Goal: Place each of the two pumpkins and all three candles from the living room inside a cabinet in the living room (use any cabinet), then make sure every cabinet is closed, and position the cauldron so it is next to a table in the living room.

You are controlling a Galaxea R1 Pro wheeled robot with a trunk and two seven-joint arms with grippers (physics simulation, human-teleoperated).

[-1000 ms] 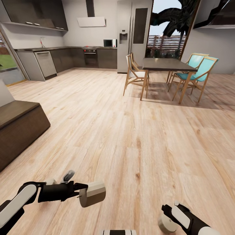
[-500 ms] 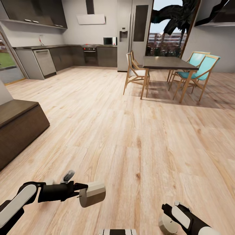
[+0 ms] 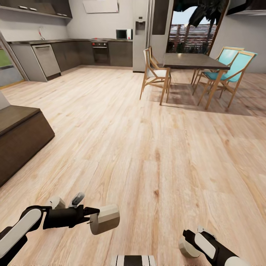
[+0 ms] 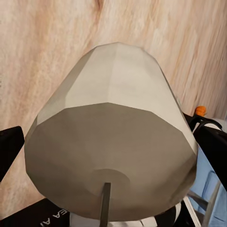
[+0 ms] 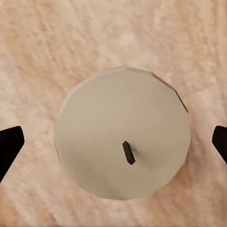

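Left gripper [image 3: 89, 218]: low in the head view, at the end of a black and white arm, pinching a candle [image 3: 105, 219] by its end; the candle lay on its side, pointing away from the arm over the floor.
Candle in the left gripper: in the left wrist view a stubby cream to tan cylinder [image 4: 111, 142] sat straight ahead of the camera, its darker flat end and thin wick facing the lens, black finger parts at both edges.
Right gripper [image 3: 190, 244]: at the lower edge of the head view, open above a second candle [image 3: 187, 249] whose pale round face showed just beside the black fingers.
Candle below the right gripper: the right wrist view showed a pale disc top [image 5: 123, 158] with a short dark wick at its middle, a black fingertip [image 5: 9, 146] on either side of it; contact with the sides could not be made out there.
Floor [image 3: 147, 147]: light wood planks, beneath both grippers and running well ahead of them.
Cabinet [image 3: 18, 140]: low, dark brown, ahead of the left gripper and well apart from it, off to that arm's outer side.
Dining table [image 3: 194, 62]: dark top on wooden legs, far ahead of the right gripper, with a wooden chair [image 3: 155, 77] and two teal chairs [image 3: 229, 70] around it.
Kitchen units [image 3: 74, 55]: grey, along the far wall, farthest from both grippers.
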